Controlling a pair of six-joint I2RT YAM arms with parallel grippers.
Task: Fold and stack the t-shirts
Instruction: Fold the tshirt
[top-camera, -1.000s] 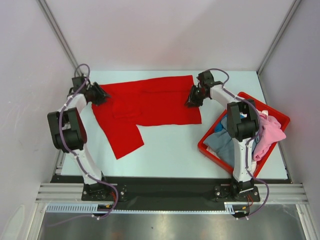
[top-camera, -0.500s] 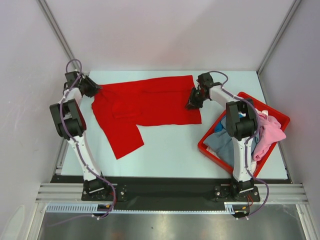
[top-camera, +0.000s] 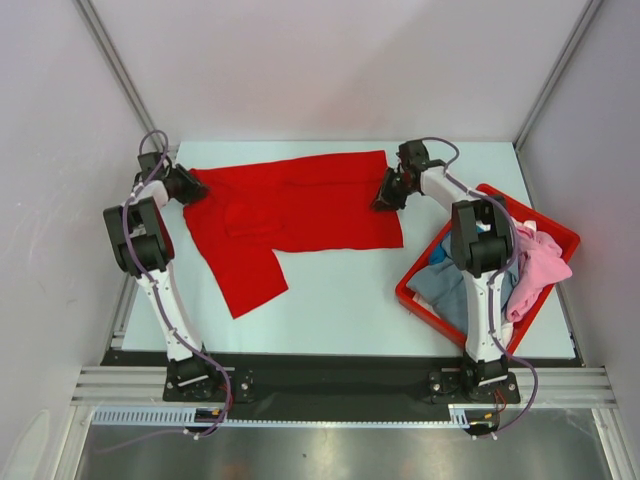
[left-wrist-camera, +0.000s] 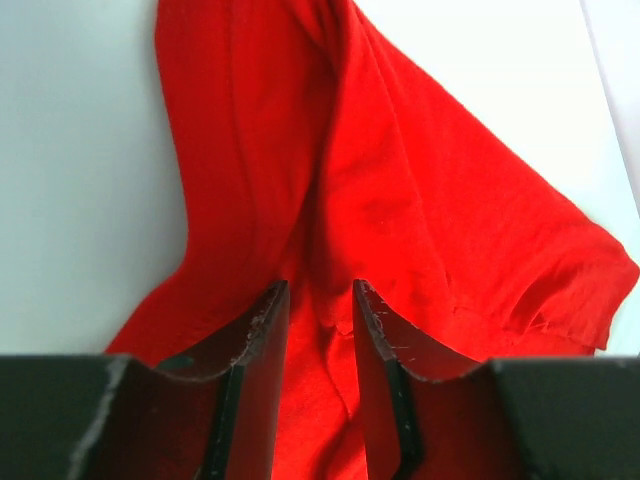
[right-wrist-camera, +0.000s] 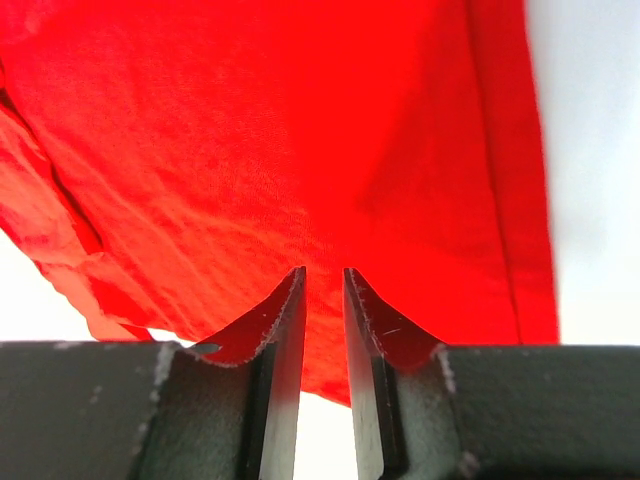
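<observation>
While my left gripper and right gripper are part open just over the unfolded red t-shirt, the other shirts at four o'clock wait unstacked in the bin.

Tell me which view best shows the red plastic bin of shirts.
Top external: the red plastic rectangular bin sits at the table's right edge, partly behind the right arm. Both wrist views show only the large red cloth t-shirt, no bin.
</observation>
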